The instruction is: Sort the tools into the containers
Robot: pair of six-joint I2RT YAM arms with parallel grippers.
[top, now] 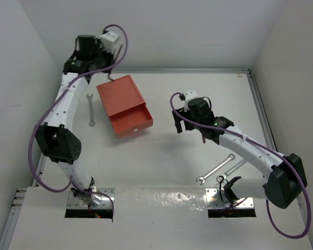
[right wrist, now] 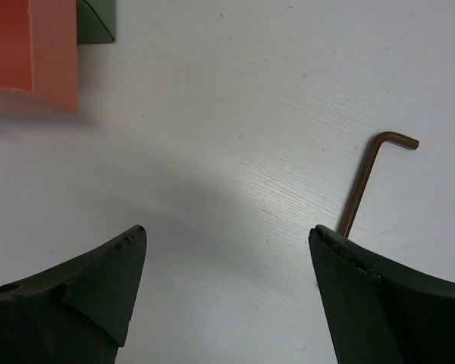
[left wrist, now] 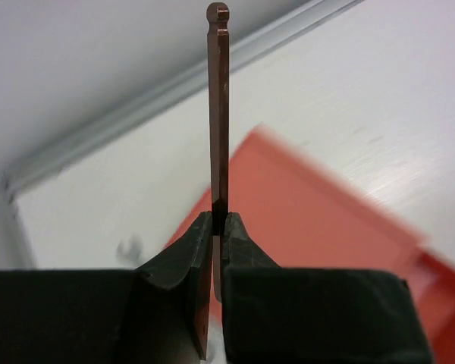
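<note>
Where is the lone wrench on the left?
Top view, left side: the wrench lies flat on the table, just left of the orange box.

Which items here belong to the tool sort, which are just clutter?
Job: orange-red drawer box; orange-red drawer; thin reddish-brown hex key in the left fingers; second L-shaped reddish-brown hex key on the table; slim silver open-end wrench beside the box; two more silver wrenches by the right arm's base.
Lying about: purple robot cables; silver rail at the table's far edge.
</note>
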